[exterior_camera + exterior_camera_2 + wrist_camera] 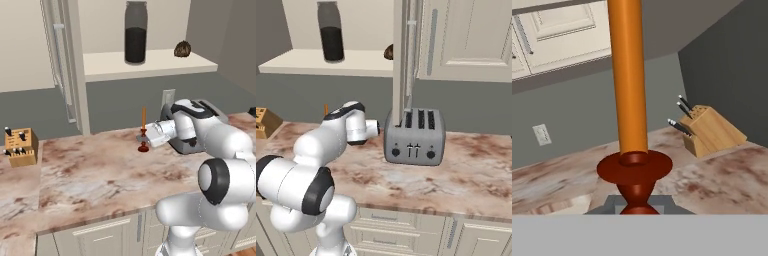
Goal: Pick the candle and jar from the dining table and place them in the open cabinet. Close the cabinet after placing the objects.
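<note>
1. The robot's hand, on a glossy white arm with dark joints, reaches out level over the surface; its fingers are closed nearly all the way on the stem of the dark red-brown holder of the candle, a single thin, smooth orange taper.
2. In the hand view the candle stands upright right in front of the camera, its round turned holder dish just above the fingertips; from the left base view its foot looks to be at or just above the surface, and I cannot tell which.
3. The surface is a polished reddish-brown and beige marble top over cream panelled drawers with bar pulls.
4. One boxy silver four-slot toaster with small dark knobs stands on the surface just behind the arm's wrist.
5. One tan wooden knife block with black handles sits well to the left of the candle, near the surface's left end.
6. One white wall outlet is set in the flat grey wall behind.
7. Farther up, the cream wall cabinet has its tall panelled door swung open edge-on, showing a long vertical bar handle.
8. On its pale inner shelf stands one dark grey translucent cylindrical jar with black contents and a grey lid, well above and behind the hand.
9. One small dark brown, rough-textured rounded object lies to the jar's right on the same shelf.
</note>
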